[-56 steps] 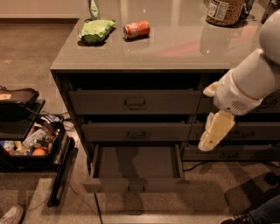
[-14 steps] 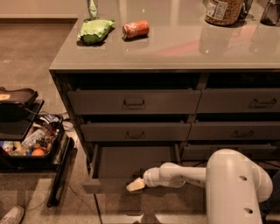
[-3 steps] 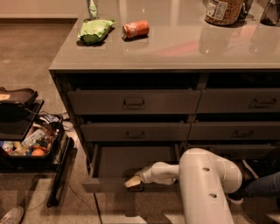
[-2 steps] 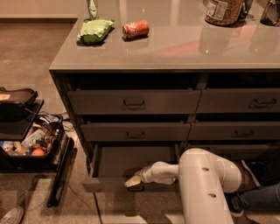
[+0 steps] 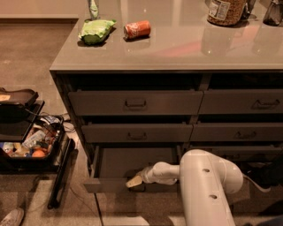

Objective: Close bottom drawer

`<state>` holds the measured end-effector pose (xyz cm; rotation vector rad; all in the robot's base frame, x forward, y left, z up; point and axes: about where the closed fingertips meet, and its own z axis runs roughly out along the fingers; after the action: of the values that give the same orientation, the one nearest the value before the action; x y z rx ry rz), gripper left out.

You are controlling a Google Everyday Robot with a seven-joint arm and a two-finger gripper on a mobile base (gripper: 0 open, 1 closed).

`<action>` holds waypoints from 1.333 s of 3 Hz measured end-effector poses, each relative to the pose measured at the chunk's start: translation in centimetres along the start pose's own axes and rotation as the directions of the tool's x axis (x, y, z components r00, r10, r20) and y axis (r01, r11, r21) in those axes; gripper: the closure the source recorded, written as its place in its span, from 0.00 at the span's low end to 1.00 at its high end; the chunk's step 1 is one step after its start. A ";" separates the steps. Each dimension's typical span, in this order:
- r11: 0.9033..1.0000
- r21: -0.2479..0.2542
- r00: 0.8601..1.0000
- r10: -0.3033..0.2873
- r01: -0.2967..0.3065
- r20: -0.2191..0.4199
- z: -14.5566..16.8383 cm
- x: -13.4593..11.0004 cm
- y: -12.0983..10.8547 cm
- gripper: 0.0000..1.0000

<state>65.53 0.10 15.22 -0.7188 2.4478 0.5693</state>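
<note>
The bottom drawer (image 5: 110, 184) is the lowest of the left column under the grey counter. It stands pulled out, its low flat front near the floor and its inside showing dark and shallow. My gripper (image 5: 133, 181) reaches down from the white arm (image 5: 203, 185) at the lower right. Its pale tip lies against the middle of the drawer's front edge, where the handle is hidden behind it.
Two taller drawers (image 5: 135, 103) sit shut above it, with a second column (image 5: 243, 132) to the right. On the counter lie a green bag (image 5: 95, 30), a red can (image 5: 137, 29) and a jar (image 5: 225, 9). A black bin of items (image 5: 26, 143) stands at the left on the floor.
Since the earliest frame the arm has come down from beside the right column to the bottom drawer's front. Over the last second the arm has not visibly moved; the drawer stands as far out.
</note>
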 end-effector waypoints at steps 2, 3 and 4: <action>1.000 0.004 1.000 0.004 -0.004 0.000 0.2 -0.4 -0.4 1.00; 1.000 0.007 1.000 0.006 -0.006 0.000 0.3 -0.6 -0.6 1.00; 1.000 0.009 1.000 0.008 -0.008 -0.001 0.4 -0.8 -0.7 1.00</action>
<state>66.68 0.00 15.22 -0.7060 2.4538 0.5602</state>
